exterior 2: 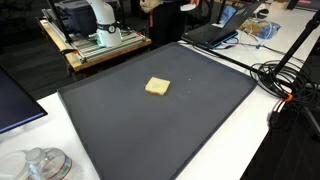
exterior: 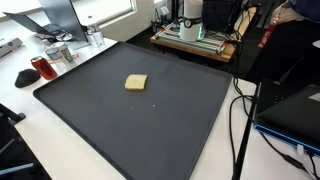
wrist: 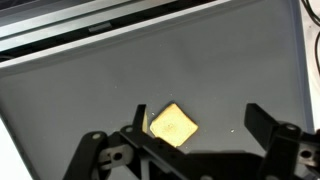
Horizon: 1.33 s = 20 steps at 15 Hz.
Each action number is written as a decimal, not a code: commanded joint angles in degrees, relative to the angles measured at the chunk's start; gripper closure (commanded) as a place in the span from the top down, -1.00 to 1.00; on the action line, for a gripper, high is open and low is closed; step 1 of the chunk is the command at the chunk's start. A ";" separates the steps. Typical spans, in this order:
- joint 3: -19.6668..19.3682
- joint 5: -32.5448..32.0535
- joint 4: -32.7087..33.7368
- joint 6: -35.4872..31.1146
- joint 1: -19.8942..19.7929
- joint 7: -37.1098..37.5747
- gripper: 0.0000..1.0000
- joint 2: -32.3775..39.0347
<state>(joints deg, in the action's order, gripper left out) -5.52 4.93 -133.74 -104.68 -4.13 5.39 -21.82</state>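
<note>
Dark grey mat [wrist: 60,90] covers the desk [exterior: 60,145]. Across the wrist view: one finger [wrist: 138,120], the tan slice of bread [wrist: 172,124] lying flat close beside it, then a wide gap. My jaws are fully open, empty. If I descend off-centre like this, I risk clipping the bread's edge and skidding it.
</note>
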 commanded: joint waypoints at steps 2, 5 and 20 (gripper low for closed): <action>0.44 0.16 0.10 0.13 -0.52 -0.17 1.00 0.05; 0.44 0.16 0.10 0.13 -0.52 -0.17 1.00 0.05; 11.24 11.49 -0.46 2.49 15.06 -12.80 1.00 -1.59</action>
<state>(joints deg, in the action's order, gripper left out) 5.34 16.29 -134.30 -102.34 11.42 -7.30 -23.43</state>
